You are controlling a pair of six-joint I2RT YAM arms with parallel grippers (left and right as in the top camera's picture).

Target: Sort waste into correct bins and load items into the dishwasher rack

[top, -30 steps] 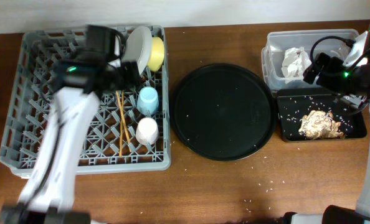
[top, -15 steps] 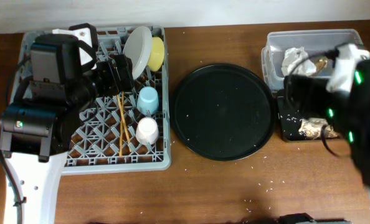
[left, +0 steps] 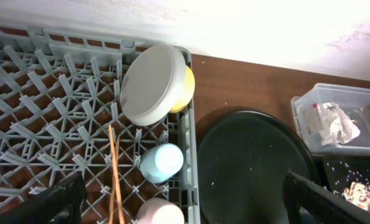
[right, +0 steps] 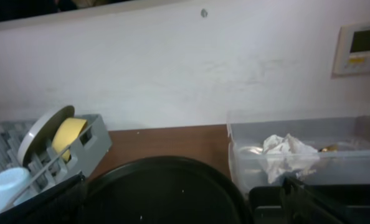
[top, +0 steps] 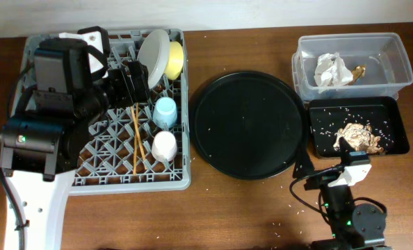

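- Left gripper (left: 185, 186) released, above rack (top: 46, 173) at 9 o'clock holding plate (top: 153, 50), bowl (top: 175, 59), blue cup (top: 165, 111), pink cup (top: 164, 146), chopsticks (top: 135, 139).
- Right gripper (right: 185, 193) released, 5 o'clock.
- Napkin (top: 329, 69) in tub (top: 394, 66), scraps (top: 357, 137) in tray (top: 394, 114), 2 o'clock.

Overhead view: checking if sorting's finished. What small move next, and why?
Probably withdraw the left gripper from the grey plastic rack: yellow bowl, pale plate, blue cup, pink cup, wooden chopsticks are racked; white napkin in clear tub, brown scraps in black rectangular tray.

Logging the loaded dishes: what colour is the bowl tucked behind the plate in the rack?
The bowl is yellow, clearest in the right wrist view.
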